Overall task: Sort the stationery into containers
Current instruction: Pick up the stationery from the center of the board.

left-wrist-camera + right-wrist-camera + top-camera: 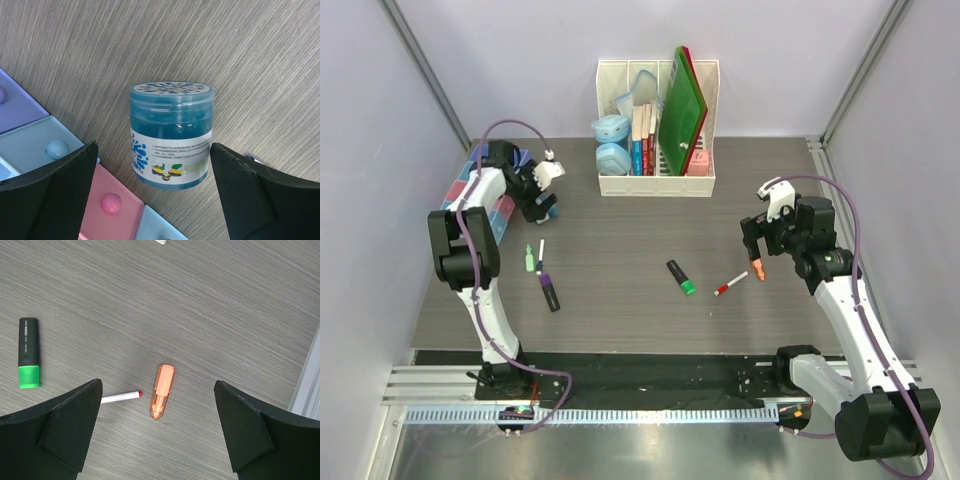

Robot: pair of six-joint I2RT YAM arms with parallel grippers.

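Observation:
A round blue-lidded pot (pixel 171 135) sits on the table just beside the trays, between the open fingers of my left gripper (pixel 154 167); they do not touch it. In the top view that gripper (pixel 542 207) is at the far left by the trays (pixel 470 195). The left wrist view shows a purple tray (pixel 15 105), a light blue tray (pixel 35 145), a pink tray (pixel 115 210) and another light blue one (pixel 155 227). My right gripper (pixel 157 390) is open above a small orange piece (pixel 163 398), with a red-capped white pen (pixel 120 398) and a green-ended black marker (pixel 29 360) to its left.
A mint highlighter (pixel 530 258), a thin white pen (pixel 541 250) and a purple-ended black marker (pixel 549 290) lie left of centre. A white file rack (pixel 658 125) with books, green folders and pale blue cases (pixel 611 145) stands at the back. Walls close both sides.

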